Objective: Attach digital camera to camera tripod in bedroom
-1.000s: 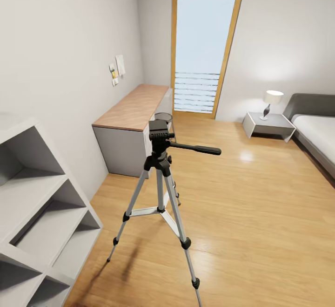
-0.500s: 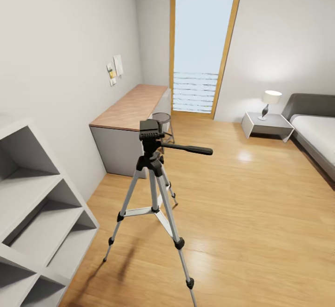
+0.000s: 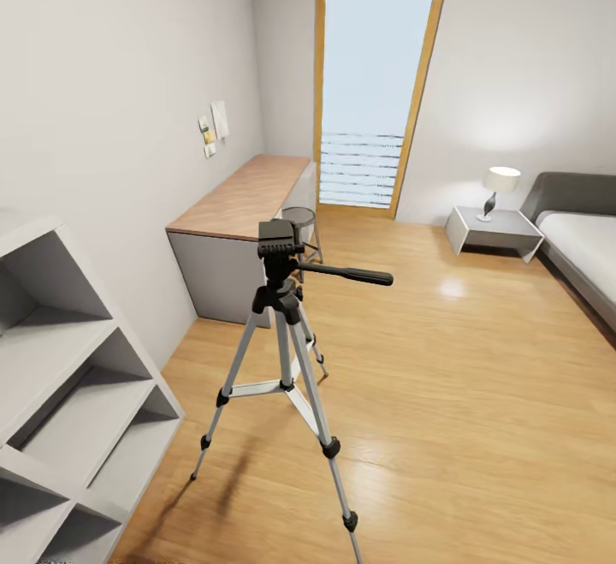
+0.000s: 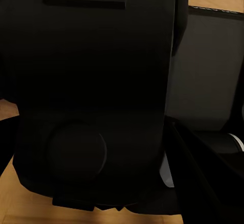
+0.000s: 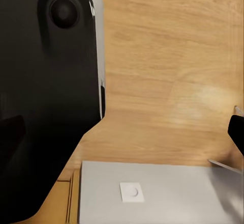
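Camera tripod [image 3: 282, 324] was seen upright on the light wood floor [image 3: 462, 393], legs spread, black head up top w/ pan handle [image 3: 346, 274] pointing toward the bed [image 3: 582, 247]. Wood tabletop [image 3: 244, 196] stood just behind it along the grey wall; grey cube shelf [image 3: 60, 393] was placed nearer, on the same wall. Tall wood-framed window [image 3: 376, 76] at the far end, lamp [image 3: 498, 183] on a nightstand [image 3: 492, 228] beside the bed. Wrist views were blocked by dark robot parts; pincer states couldn't be told.
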Tool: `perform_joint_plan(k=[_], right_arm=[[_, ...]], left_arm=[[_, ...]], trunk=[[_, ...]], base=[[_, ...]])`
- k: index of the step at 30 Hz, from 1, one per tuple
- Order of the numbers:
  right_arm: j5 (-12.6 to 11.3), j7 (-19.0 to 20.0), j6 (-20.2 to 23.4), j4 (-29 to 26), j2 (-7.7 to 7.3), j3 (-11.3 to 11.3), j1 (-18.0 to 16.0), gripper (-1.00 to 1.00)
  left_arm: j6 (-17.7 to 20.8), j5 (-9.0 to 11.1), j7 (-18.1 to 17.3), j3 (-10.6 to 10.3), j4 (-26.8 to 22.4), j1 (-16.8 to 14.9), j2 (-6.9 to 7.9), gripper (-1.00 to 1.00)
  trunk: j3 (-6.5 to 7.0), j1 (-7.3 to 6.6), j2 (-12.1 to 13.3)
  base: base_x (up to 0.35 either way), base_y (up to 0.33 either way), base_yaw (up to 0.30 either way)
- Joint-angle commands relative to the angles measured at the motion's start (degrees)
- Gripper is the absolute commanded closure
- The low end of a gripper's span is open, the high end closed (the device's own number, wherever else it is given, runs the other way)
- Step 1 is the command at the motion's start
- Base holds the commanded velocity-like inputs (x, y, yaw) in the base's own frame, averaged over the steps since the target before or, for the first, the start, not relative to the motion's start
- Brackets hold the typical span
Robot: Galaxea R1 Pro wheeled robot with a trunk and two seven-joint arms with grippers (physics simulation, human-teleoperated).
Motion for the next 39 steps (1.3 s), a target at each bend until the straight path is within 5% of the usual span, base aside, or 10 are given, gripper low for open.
perform_joint_plan(k=[1, 39], right_arm=[[0.0, -0.1, -0.4, 0.2, -0.01, -0.1, -0.1, -1.00], [-0.5, -0.6, 0.0, 0.2, 0.10, -0.2, -0.1, -1.00]], left_arm=[[0.2, 0.5, -0.2, -0.4, 0.0, 0.0, 0.02, 1.00], [0.2, 0.5, -0.2, -0.4, 0.0, 0.0, 0.02, 1.00]], trunk=[[-0.10, 0.03, -0.1], [-0.10, 0.03, -0.1]], base=[[0.000, 0.000, 0.160], [0.000, 0.000, 0.047]])
